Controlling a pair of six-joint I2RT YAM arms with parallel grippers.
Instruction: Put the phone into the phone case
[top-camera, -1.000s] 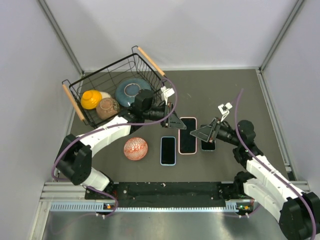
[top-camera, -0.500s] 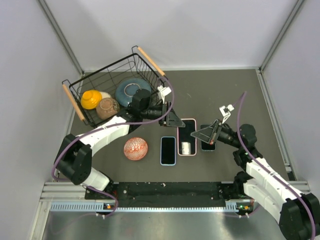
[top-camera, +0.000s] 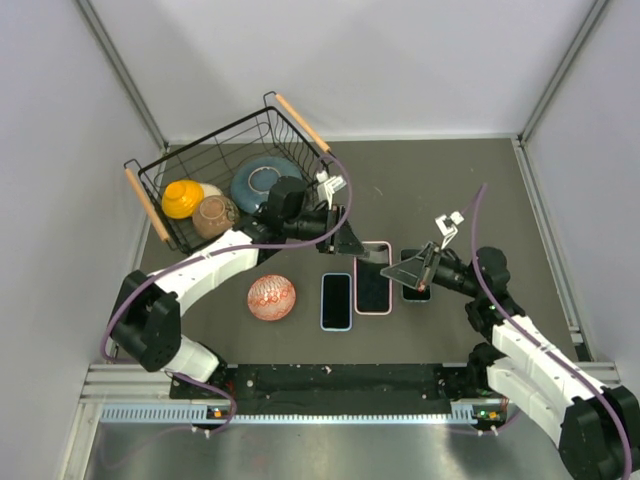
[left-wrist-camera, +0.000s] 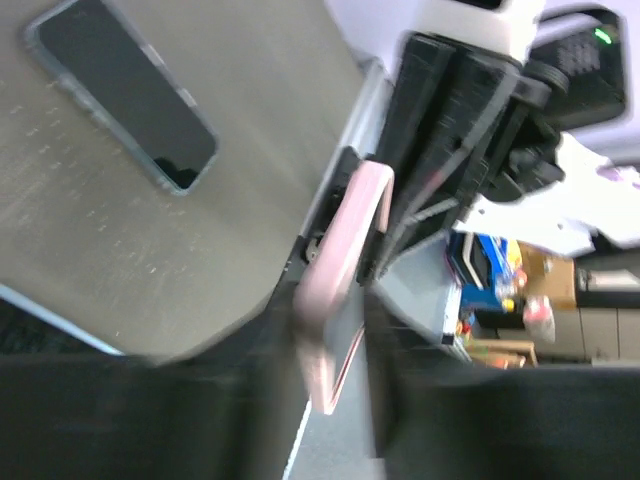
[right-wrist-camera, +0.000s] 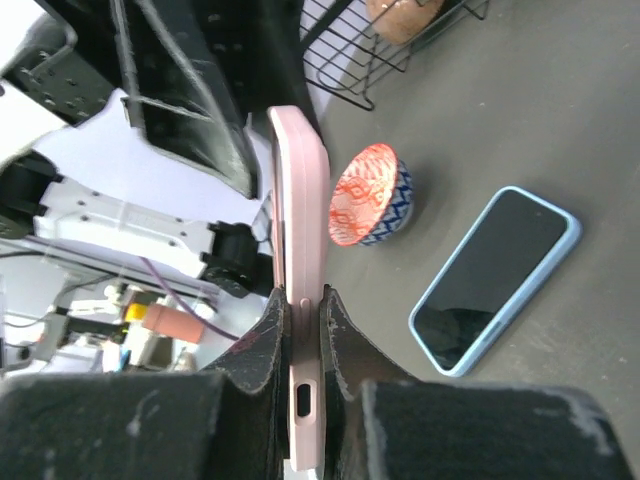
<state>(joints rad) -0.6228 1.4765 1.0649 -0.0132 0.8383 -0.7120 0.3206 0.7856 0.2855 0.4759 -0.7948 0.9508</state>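
Pink case (right-wrist-camera: 300, 220) is held above the surface (top-camera: 450, 190), just beside the blue phone (top-camera: 337, 300), its face dark. Right jaws pinch tight on its right edge; left jaws, opening, let go of its far end. Whether the phone (top-camera: 374, 288) is fully seated inside, I cannot tell.

No legible text, label or number anywhere.
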